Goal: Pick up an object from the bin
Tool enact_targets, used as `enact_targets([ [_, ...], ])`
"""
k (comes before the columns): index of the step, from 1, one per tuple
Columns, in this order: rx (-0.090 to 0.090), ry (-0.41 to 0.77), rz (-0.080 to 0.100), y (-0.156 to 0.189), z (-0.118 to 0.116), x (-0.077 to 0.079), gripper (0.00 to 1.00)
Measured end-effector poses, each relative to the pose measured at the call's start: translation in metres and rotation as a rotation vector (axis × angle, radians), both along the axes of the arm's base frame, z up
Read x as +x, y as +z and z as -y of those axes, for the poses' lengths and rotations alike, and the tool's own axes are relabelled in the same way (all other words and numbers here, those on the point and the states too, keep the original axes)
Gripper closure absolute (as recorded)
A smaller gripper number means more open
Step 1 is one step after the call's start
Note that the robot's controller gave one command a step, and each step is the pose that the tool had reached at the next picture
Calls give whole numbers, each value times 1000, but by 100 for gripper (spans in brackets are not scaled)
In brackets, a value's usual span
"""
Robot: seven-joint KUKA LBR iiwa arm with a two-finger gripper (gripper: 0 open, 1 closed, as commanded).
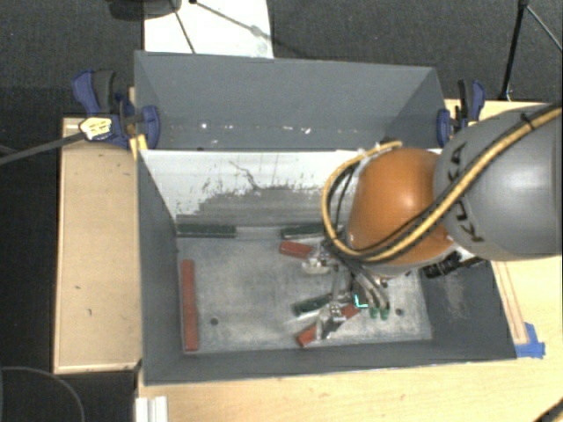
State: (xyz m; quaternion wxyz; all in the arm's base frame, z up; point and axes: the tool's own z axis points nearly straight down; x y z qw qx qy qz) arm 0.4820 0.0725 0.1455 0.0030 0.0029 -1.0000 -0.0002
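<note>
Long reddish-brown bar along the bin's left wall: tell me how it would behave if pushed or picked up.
The long reddish-brown bar looks straight and even, so it is probably stiff. It lies flat, so it would likely slide rather than roll. Gripped at one end, its length might make it tilt.

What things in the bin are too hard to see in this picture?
Camera view: the robot's orange cover hides the bin's right rear floor beneath it.
Camera view: the gripper sits among a heap of red and dark bits, too small and tangled to name; whether it holds one is unclear.
</note>
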Motion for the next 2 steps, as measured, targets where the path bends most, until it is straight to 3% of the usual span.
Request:
enact_targets([
  [1,1,-3,7,3,0,2,0],
  [2,3,177,10,-69,15,5,100],
])
